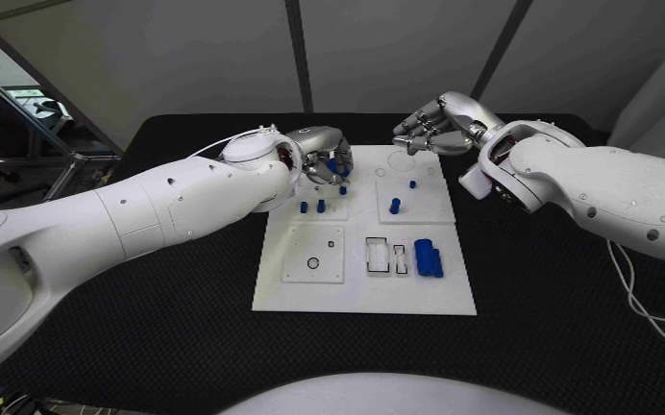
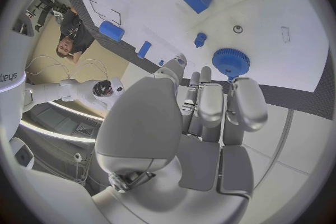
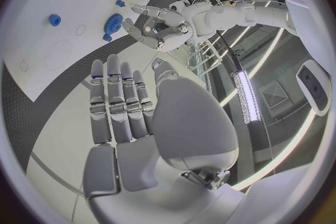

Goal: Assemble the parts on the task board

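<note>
Left hand (image 1: 322, 158) at the blue gear (image 2: 230, 61); right hand (image 1: 432, 132) open.
Left fingers seemingly touch the gear without gripping it; right hovers over the white board's (image 1: 363, 295) far edge, holding nothing.

A black table (image 1: 166, 338) with a cloth-like, finely textured surface spreads across the lower part of the head view. Behind its far edge stand pale grey wall panels (image 1: 402, 31), divided by dark upright strips (image 1: 294, 31). One more strip leans at a slant on the right. At the far left, beyond the table's corner, part of a dark metal frame (image 1: 49, 132) shows. In the right wrist view a long bright light strip (image 3: 246, 95) runs overhead.
</note>
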`<state>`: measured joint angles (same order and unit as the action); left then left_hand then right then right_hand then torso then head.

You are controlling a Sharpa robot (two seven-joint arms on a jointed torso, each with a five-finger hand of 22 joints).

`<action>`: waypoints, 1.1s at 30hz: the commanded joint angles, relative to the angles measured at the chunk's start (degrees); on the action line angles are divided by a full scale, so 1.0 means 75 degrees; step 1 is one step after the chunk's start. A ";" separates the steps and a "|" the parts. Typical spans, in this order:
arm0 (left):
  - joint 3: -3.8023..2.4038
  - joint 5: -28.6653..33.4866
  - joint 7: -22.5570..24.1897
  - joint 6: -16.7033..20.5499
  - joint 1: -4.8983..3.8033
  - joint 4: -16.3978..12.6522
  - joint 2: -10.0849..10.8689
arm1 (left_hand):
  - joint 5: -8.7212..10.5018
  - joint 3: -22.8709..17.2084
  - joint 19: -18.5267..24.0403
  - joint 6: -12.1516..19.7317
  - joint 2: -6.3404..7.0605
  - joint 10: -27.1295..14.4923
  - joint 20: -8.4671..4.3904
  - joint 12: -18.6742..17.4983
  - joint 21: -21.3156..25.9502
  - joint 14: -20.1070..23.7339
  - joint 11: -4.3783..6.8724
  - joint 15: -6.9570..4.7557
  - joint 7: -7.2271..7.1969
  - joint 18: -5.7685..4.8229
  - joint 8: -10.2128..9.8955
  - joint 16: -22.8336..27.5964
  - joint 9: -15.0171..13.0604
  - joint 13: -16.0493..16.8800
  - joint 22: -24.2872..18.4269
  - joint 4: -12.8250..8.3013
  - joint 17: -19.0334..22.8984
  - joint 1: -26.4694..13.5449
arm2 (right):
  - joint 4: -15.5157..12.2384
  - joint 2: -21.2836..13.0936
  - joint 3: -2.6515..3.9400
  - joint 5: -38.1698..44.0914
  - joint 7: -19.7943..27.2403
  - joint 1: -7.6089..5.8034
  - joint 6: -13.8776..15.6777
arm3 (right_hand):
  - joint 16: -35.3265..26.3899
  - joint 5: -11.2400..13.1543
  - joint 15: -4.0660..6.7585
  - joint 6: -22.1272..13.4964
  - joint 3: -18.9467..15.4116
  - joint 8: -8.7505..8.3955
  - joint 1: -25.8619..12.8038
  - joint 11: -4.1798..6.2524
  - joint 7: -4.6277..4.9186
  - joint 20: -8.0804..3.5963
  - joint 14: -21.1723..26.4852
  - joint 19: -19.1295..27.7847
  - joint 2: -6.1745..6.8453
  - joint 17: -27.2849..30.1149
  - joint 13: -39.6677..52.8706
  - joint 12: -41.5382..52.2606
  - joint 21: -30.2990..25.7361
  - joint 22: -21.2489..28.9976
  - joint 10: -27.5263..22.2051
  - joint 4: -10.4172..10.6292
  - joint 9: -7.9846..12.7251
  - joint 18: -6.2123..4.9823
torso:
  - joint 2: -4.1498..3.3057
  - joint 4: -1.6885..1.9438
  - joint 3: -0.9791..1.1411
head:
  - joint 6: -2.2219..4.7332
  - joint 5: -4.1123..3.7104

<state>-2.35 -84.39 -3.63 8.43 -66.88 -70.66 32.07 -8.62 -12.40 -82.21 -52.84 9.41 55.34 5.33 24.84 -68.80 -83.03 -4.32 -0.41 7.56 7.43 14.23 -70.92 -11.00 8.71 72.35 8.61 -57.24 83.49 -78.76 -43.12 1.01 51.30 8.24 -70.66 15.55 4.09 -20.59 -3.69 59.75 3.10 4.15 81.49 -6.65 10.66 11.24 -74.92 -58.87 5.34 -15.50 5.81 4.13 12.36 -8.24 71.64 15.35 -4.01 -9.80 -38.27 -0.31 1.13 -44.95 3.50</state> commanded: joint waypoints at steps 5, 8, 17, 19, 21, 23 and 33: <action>0.0004 -0.0373 -0.0047 -0.0552 0.0011 0.0137 -0.0101 | 0.0030 0.0067 -0.0066 -0.0122 0.0035 0.0139 -0.0025 -0.0086 -0.0084 -0.0055 0.0016 -0.0011 -0.0006 -0.0355 -0.0067 0.0050 0.0067 -0.0068 0.0083 0.0044 0.0137 -0.0068 | -0.0022 0.0011 0.0006 -0.0003 0.0012 -0.0013 0.0005 | -0.0049 -0.0050 -0.0032 -0.0055 -0.0052 -0.0033 -0.0046 -0.0004 -0.0006 0.0005 0.0007 -0.0034 -0.0045 0.0010 -0.0011 0.0012 -0.0024 0.0012 -0.0043 0.0002 0.0002 -0.0097 | 0.0005 0.0007 0.0004 | -0.0014 -0.0007; 0.0008 -0.0378 -0.0057 -0.0588 0.0019 0.0180 -0.0127 | 0.0031 0.0079 -0.0069 -0.0129 0.0039 0.0147 -0.0026 -0.0092 -0.0097 -0.0055 0.0015 -0.0011 -0.0003 -0.0358 -0.0072 0.0053 0.0074 -0.0075 0.0096 0.0050 0.0150 -0.0081 | -0.0027 0.0011 0.0006 -0.0003 0.0014 -0.0013 0.0016 | -0.0049 -0.0050 -0.0032 -0.0055 -0.0052 -0.0033 -0.0046 -0.0004 -0.0006 0.0005 0.0007 -0.0034 -0.0045 0.0010 -0.0011 0.0012 -0.0024 0.0012 -0.0043 0.0002 0.0002 -0.0097 | 0.0005 0.0000 0.0005 | -0.0017 -0.0009; 0.0020 -0.0383 -0.0010 -0.0659 0.0045 0.0371 -0.0216 | 0.0025 0.0084 -0.0071 -0.0123 0.0026 0.0156 -0.0026 -0.0121 -0.0114 -0.0056 0.0011 -0.0010 0.0008 -0.0361 -0.0101 0.0056 0.0099 -0.0098 0.0115 0.0051 0.0175 -0.0077 | -0.0032 0.0012 0.0006 -0.0003 0.0011 -0.0014 0.0039 | -0.0049 -0.0050 -0.0032 -0.0055 -0.0052 -0.0033 -0.0046 -0.0004 -0.0006 0.0005 0.0007 -0.0034 -0.0045 0.0010 -0.0011 0.0012 -0.0024 0.0012 -0.0043 0.0002 0.0002 -0.0097 | 0.0011 0.0000 0.0005 | -0.0032 -0.0016; 0.0023 -0.0383 -0.0006 -0.0668 0.0050 0.0388 -0.0230 | 0.0019 0.0072 -0.0072 -0.0131 0.0002 0.0170 -0.0026 -0.0138 -0.0126 -0.0059 0.0011 -0.0009 0.0009 -0.0363 -0.0115 0.0051 0.0114 -0.0112 0.0129 0.0043 0.0180 -0.0054 | -0.0031 0.0014 0.0006 -0.0003 0.0010 -0.0014 0.0040 | -0.0049 -0.0050 -0.0032 -0.0055 -0.0052 -0.0033 -0.0046 -0.0004 -0.0006 0.0005 0.0007 -0.0034 -0.0045 0.0010 -0.0011 0.0012 -0.0024 0.0012 -0.0043 0.0002 0.0002 -0.0097 | 0.0008 0.0000 0.0003 | -0.0026 -0.0019; 0.0025 -0.0383 -0.0006 -0.0670 0.0056 0.0410 -0.0246 | 0.0015 0.0048 -0.0072 -0.0145 -0.0025 0.0189 -0.0025 -0.0158 -0.0137 -0.0062 0.0010 -0.0009 0.0008 -0.0366 -0.0129 0.0047 0.0129 -0.0130 0.0143 0.0029 0.0190 -0.0017 | -0.0030 0.0016 0.0006 -0.0003 0.0010 -0.0014 0.0040 | -0.0049 -0.0050 -0.0032 -0.0055 -0.0052 -0.0033 -0.0046 -0.0004 -0.0006 0.0005 0.0007 -0.0034 -0.0045 0.0010 -0.0011 0.0012 -0.0024 0.0012 -0.0043 0.0002 0.0002 -0.0097 | 0.0011 0.0003 0.0003 | -0.0025 -0.0023; 0.0027 -0.0383 -0.0010 -0.0673 0.0061 0.0432 -0.0262 | 0.0011 0.0022 -0.0073 -0.0163 -0.0053 0.0209 -0.0025 -0.0179 -0.0149 -0.0063 0.0010 -0.0010 0.0008 -0.0368 -0.0141 0.0044 0.0144 -0.0148 0.0158 0.0016 0.0202 0.0017 | -0.0030 0.0015 0.0006 -0.0003 0.0009 -0.0014 0.0040 | -0.0049 -0.0050 -0.0032 -0.0055 -0.0052 -0.0033 -0.0046 -0.0004 -0.0006 0.0005 0.0007 -0.0034 -0.0045 0.0010 -0.0011 0.0012 -0.0024 0.0012 -0.0043 0.0002 0.0002 -0.0097 | 0.0013 0.0003 0.0005 | -0.0028 -0.0025; 0.0036 -0.0383 0.0000 -0.0756 0.0092 0.0492 -0.0323 | 0.0002 -0.0236 -0.0075 -0.0311 -0.0156 0.0415 -0.0030 -0.0324 -0.0220 -0.0069 0.0026 -0.0023 0.0001 -0.0380 -0.0209 0.0014 0.0234 -0.0269 0.0247 -0.0082 0.0268 0.0225 | -0.0024 0.0030 0.0006 -0.0003 0.0007 -0.0014 0.0031 | -0.0048 -0.0058 -0.0031 -0.0060 -0.0047 -0.0031 -0.0025 -0.0002 -0.0007 0.0006 0.0010 -0.0040 -0.0062 0.0015 -0.0011 0.0013 -0.0038 0.0022 -0.0050 -0.0014 0.0001 -0.0099 | 0.0012 0.0009 0.0006 | -0.0042 -0.0028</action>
<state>-2.09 -86.79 -3.79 3.60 -66.14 -66.98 29.76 -8.63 -13.82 -82.40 -54.89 8.21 58.09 5.13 22.64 -70.19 -83.23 -4.20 -0.60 7.57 7.43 12.86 -70.72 -9.30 6.75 74.15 8.01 -55.28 84.69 -78.83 -42.96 1.01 51.30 8.13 -70.65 15.60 4.09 -20.82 -3.69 59.75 3.10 4.15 81.49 -6.65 10.66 11.24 -74.93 -58.87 5.33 -15.43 5.81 4.13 12.36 -8.12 71.64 15.35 -4.01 -9.80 -38.17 -0.26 1.17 -45.24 3.25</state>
